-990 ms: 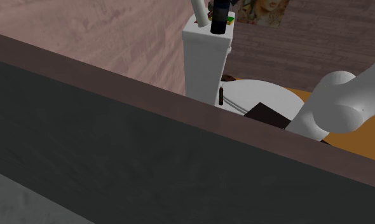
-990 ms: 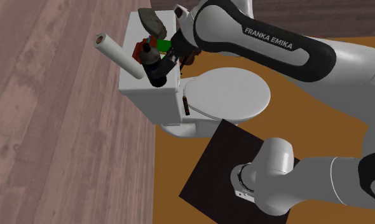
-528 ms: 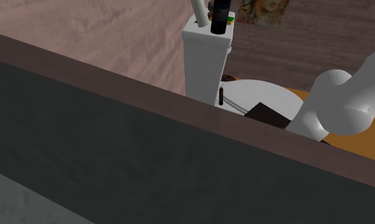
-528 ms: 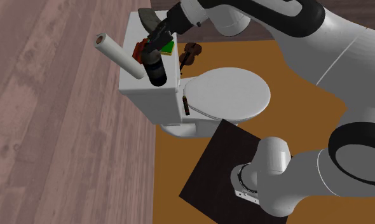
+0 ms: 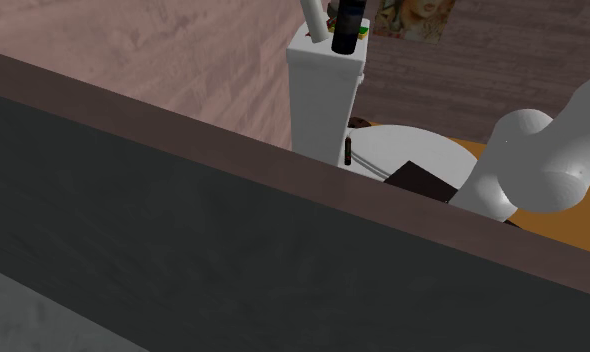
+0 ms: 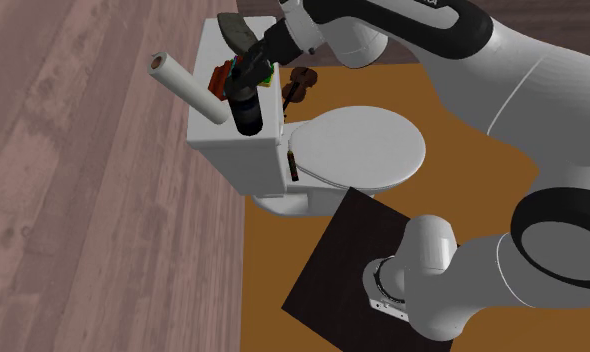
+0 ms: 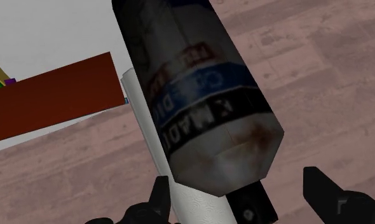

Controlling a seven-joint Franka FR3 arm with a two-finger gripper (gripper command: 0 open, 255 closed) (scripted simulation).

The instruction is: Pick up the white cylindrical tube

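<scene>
On the toilet tank (image 6: 215,150), the tube (image 6: 188,90) rests beside a dark bottle (image 6: 246,108). Its long axis slants away from the tank toward the second exterior view's upper left. The gripper (image 6: 246,68) hovers just above the bottle, so the tube lies beyond it on that view's left. In the wrist view the fingers (image 7: 159,194) stand apart with nothing clasped. The tube (image 7: 148,124) runs lengthwise between them, close by one finger and behind the bottle (image 7: 199,95). Compared with half a second ago, the gripper has dipped slightly toward the bottle, while the tube has not moved.
</scene>
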